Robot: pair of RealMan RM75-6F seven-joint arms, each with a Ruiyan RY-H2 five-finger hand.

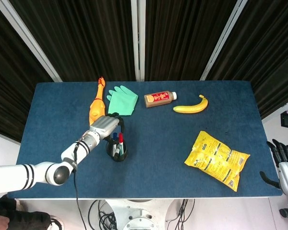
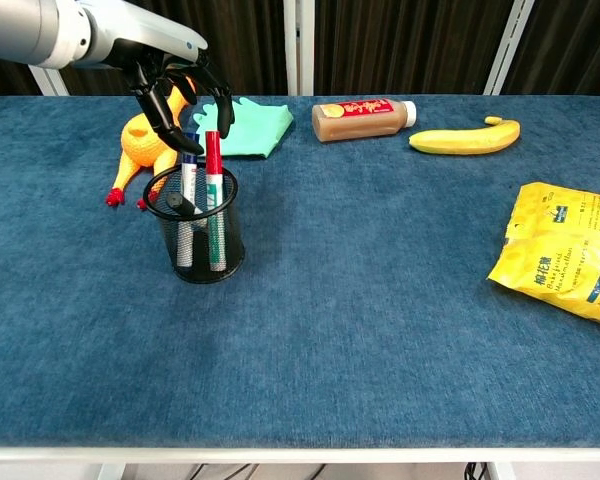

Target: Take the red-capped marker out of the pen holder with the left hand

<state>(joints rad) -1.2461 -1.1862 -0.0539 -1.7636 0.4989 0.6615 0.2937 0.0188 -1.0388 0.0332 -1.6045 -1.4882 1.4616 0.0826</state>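
Nearest the robot, at the table's (image 2: 310, 340) right front edge: right hand (image 1: 284, 163), parked off the blue surface, holding nothing, fingers straight and apart. Visible only in the head view.

Next in, toward the right front: yellow snack bag (image 2: 570, 250) lying flat, well apart from everything else.

Left of centre: black mesh pen holder (image 2: 197, 243) standing upright, with several markers inside. Among them the red-capped marker (image 2: 212, 158), upright, cap poking above the rim, still seated in the holder. Just beside it a blue-capped marker (image 2: 189, 160), also upright; a dark-capped one leaning lower against the near rim.

Directly above and slightly behind the holder: left hand (image 2: 176, 88), palm down, dark fingers (image 2: 166, 110) curled downward around the marker tops. Fingertips close to the red cap on both sides, but no clear contact in either view; grip not established, nothing held, fingers apart.

Just behind the hand: yellow rubber chicken (image 2: 140, 150) lying on its side, red feet toward the front, partly hidden by the fingers.

Farther back along the rear edge: green glove (image 2: 255, 128) flat on the cloth, then a brown bottle (image 2: 360, 119) with a white cap lying on its side, then a banana (image 2: 465, 137) to the right, each apart from the next.
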